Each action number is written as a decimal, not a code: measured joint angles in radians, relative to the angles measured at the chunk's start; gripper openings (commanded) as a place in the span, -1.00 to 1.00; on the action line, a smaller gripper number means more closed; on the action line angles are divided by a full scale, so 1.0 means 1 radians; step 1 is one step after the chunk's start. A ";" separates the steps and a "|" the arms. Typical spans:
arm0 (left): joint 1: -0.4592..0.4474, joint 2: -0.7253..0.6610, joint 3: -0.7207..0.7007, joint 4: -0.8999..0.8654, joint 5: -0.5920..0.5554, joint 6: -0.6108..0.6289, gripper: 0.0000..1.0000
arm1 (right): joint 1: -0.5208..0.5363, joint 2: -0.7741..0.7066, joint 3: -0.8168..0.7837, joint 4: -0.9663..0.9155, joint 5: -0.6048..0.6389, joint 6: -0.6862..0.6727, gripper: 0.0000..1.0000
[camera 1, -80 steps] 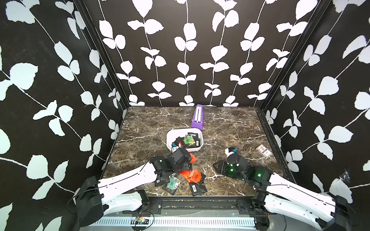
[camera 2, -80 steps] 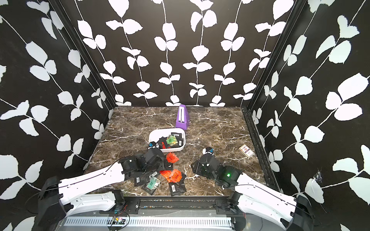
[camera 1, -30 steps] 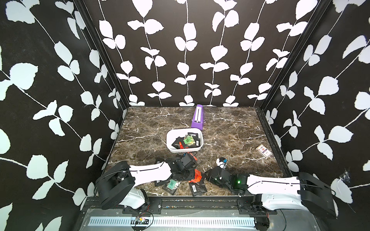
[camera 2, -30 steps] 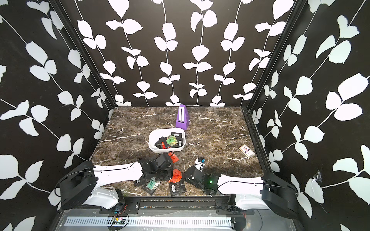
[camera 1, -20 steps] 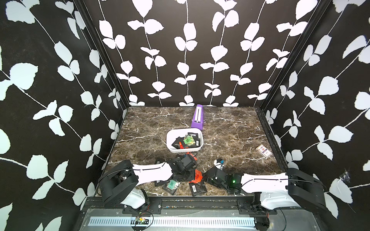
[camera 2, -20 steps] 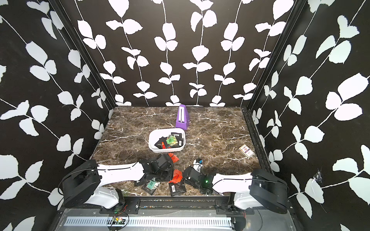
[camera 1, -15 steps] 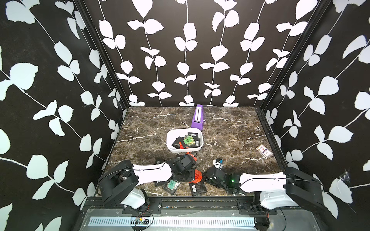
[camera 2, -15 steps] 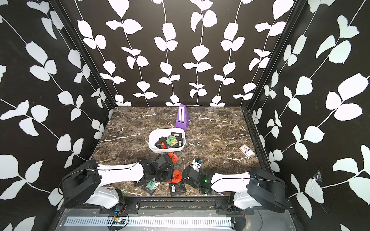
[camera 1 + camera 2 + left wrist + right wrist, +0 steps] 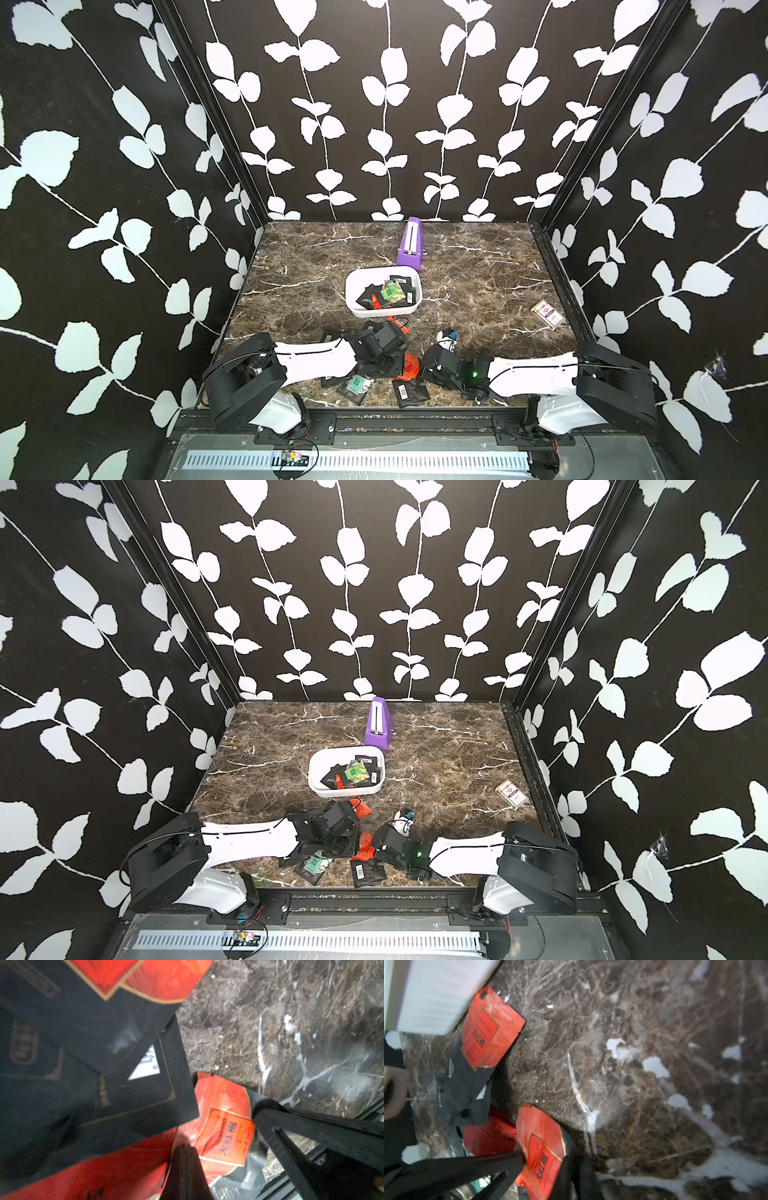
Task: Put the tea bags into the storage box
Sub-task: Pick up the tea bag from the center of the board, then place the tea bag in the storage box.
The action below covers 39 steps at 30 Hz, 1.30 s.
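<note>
Marble table [image 9: 478,266], purple box [image 9: 409,245] behind tub [image 9: 354,291]

red tea bag [image 9: 225,1136] label: 大红袍, "HONG PAO" | second red tea bag [image 9: 481,1036], 6 o'clock of storage box [image 9: 355,291]: probably 大红袍 | black tea bag [image 9: 162,1103], white sticker [image 9: 145,1067]: digits unreadable

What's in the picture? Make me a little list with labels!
storage box: white, mid-table, holds several tea bags
loose tea bags: piled between the box and the front edge
right tool: shut on a red tea bag
left tool: shut, low in the pile
other things: purple box behind the storage box; card pack off to the right
</note>
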 measured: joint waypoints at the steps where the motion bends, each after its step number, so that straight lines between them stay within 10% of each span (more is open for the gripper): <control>1: 0.000 0.000 0.000 0.000 -0.001 0.005 -1.00 | 0.000 0.000 0.004 -0.007 0.002 0.001 -1.00; 25: 0.000 -0.522 0.151 -0.376 -0.368 0.118 -0.47 | -0.113 -0.232 0.466 -0.461 0.151 -0.262 -1.00; 39: 0.000 -0.695 -0.015 -0.500 -0.394 0.037 -0.39 | -0.337 0.318 0.923 -0.421 -0.088 -0.442 -1.00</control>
